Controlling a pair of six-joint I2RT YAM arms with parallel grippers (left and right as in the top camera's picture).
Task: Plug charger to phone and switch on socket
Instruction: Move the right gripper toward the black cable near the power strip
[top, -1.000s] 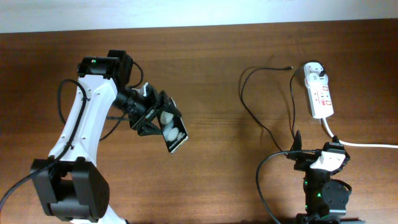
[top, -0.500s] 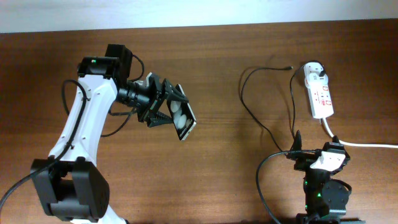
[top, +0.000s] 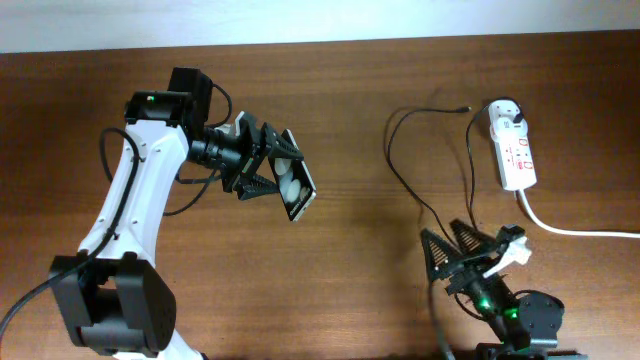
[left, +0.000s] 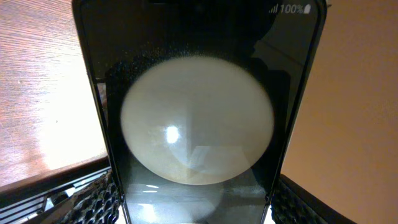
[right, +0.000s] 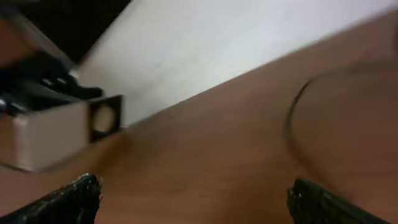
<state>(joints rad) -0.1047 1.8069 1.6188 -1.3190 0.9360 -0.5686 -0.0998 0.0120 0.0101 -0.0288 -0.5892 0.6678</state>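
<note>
The phone (top: 292, 185) is held in the left jaws above the tabletop (top: 360, 90). The right jaws are spread wide, empty.

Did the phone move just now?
Yes. The phone, held in the left gripper, shifted slightly rightward, closer to the socket, and farther up the overhead view.

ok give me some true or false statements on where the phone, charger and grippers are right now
1. The left gripper holds the phone off the table. True.
2. The charger tip is plugged into the phone. False: it lies on the table beside the socket, far from the phone.
3. The right gripper is open and empty. True.
4. The socket lies on the robot's left side of the table. False: it lies on the right side, toward the far edge.
</note>
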